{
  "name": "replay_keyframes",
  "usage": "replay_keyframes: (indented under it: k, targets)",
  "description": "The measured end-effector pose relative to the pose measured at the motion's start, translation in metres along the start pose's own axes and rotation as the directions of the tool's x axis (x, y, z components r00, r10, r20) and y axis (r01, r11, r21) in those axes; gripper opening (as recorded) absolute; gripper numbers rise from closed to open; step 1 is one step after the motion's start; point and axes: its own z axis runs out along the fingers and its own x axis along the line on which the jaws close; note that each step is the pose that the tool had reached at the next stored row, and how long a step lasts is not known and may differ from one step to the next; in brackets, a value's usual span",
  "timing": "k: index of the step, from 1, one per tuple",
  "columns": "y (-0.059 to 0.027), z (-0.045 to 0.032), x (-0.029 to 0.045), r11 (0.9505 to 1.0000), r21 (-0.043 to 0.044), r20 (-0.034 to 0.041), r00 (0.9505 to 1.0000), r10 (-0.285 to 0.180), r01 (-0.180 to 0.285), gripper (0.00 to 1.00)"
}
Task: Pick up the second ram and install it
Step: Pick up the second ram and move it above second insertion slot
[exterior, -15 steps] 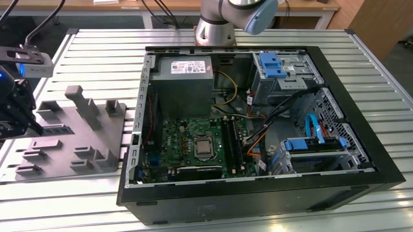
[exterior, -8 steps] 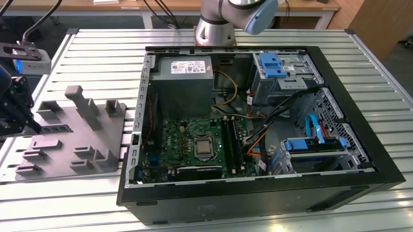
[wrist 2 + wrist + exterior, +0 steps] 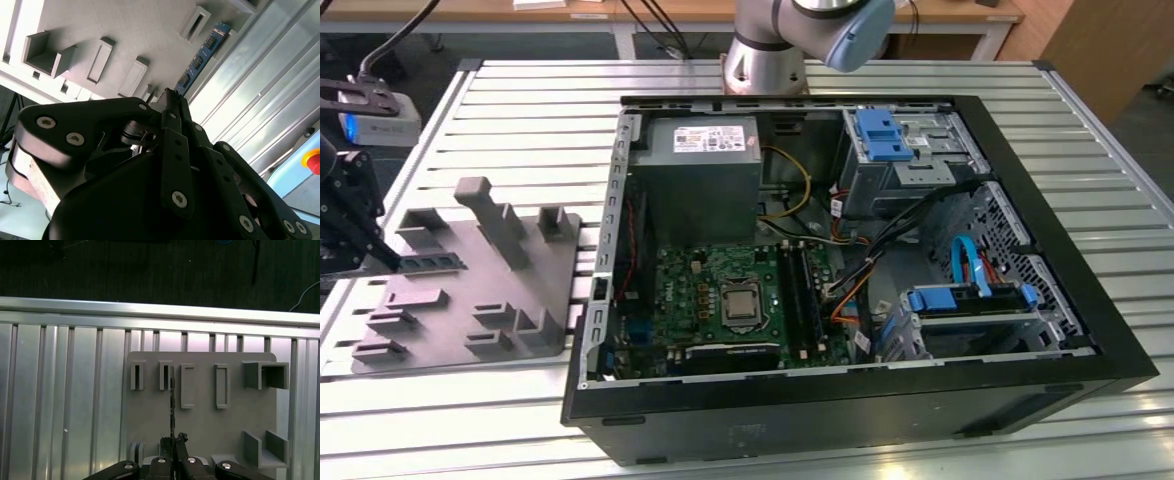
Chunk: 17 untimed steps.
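Hanging over the left end of the tabletop [image 3: 520, 110] in the exterior view, my gripper [image 3: 382, 260] sits at the end of the second ram [image 3: 434, 262], which it holds on edge above the grey block [image 3: 467, 300], long axis pointing toward the open computer case [image 3: 854, 420]. In the second wrist view the second ram [image 3: 202, 52] runs straight ahead of my gripper [image 3: 170, 94]. In the first wrist view the second ram [image 3: 171, 400] shows edge-on.

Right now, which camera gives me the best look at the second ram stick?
The second wrist view: the second ram shows its broad face and chips, held above the grey block. In the first wrist view it is edge-on, a thin dark line. In the exterior view it is small, toward the exterior view's left.
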Motion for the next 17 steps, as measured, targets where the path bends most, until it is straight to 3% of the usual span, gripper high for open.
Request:
replay_keyframes:
  k: [17]
  targets:
    - [0.0001,-0.0164,-0.0004,1.0,0.0,0.0,1.0,0.0,0.0,0.14]
